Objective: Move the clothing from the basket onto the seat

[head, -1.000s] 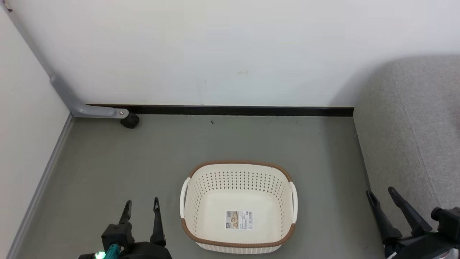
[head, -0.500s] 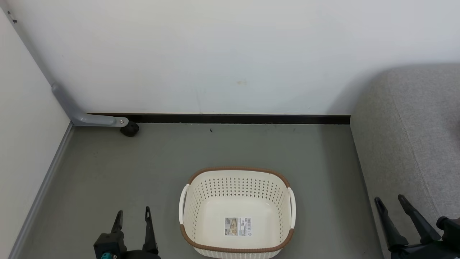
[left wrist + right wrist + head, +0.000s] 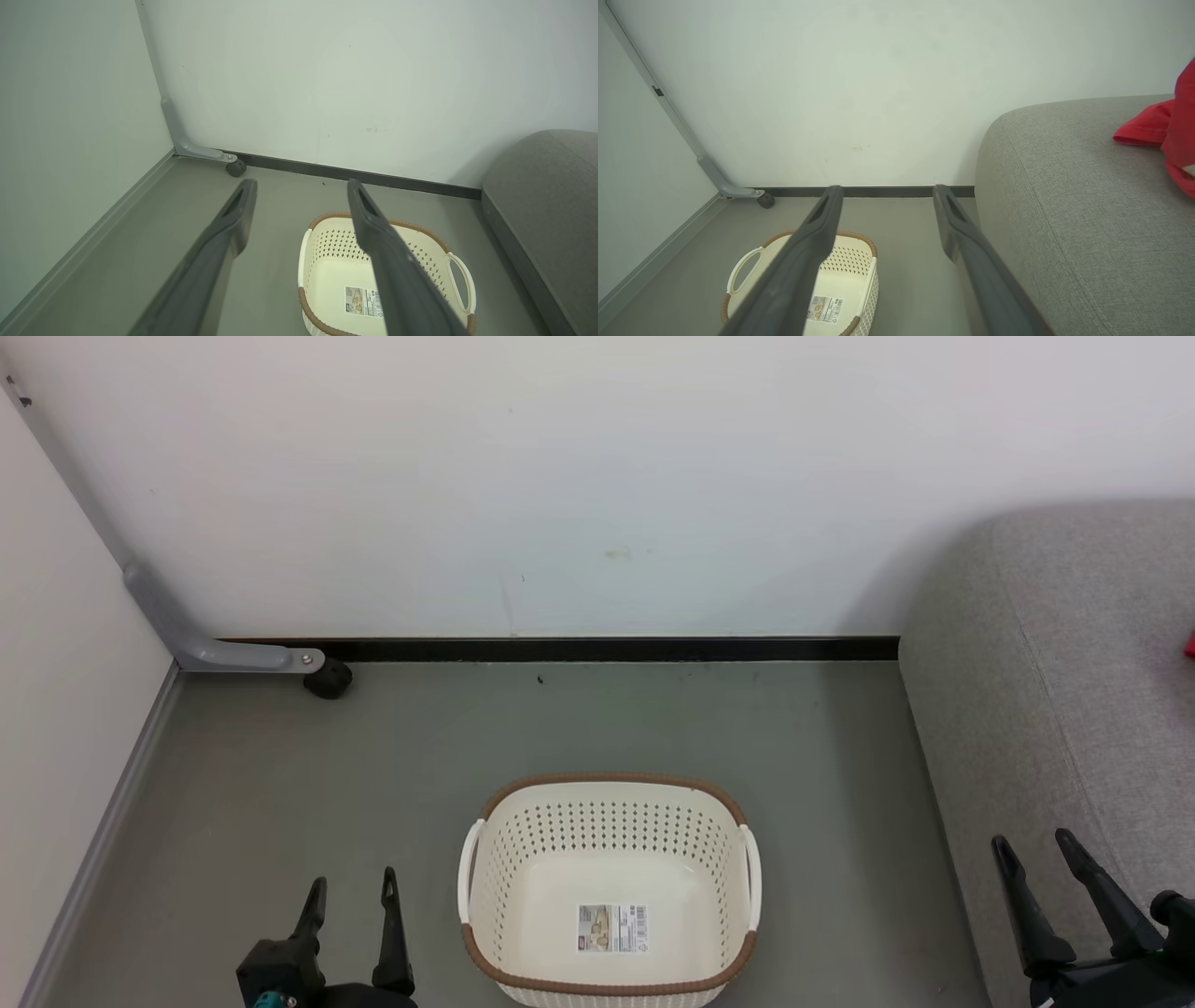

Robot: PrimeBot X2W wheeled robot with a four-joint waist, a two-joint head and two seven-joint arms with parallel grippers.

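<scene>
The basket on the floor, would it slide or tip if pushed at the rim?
Probably slides: the basket is empty, thin perforated plastic, so likely light, and the floor looks smooth. Its wide, low shape makes tipping unlikely.

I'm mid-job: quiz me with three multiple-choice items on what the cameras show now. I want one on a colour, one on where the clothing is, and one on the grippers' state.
1. What colour is the rim of the basket?
A brown
B blue
C black

2. Where does the clothing lie?
A in the basket
B on the seat
C draped over the basket's rim

3. How do the left gripper and the right gripper stand?
A both open, holding nothing
B both shut
C left shut on the clothing

Answers:
1 A: the woven-look band atop the cream wall is brown.
2 B: the red fabric rests on the grey cushion, and the basket's bare bottom shows.
3 A: each pair of fingers stands apart with nothing between.
</scene>
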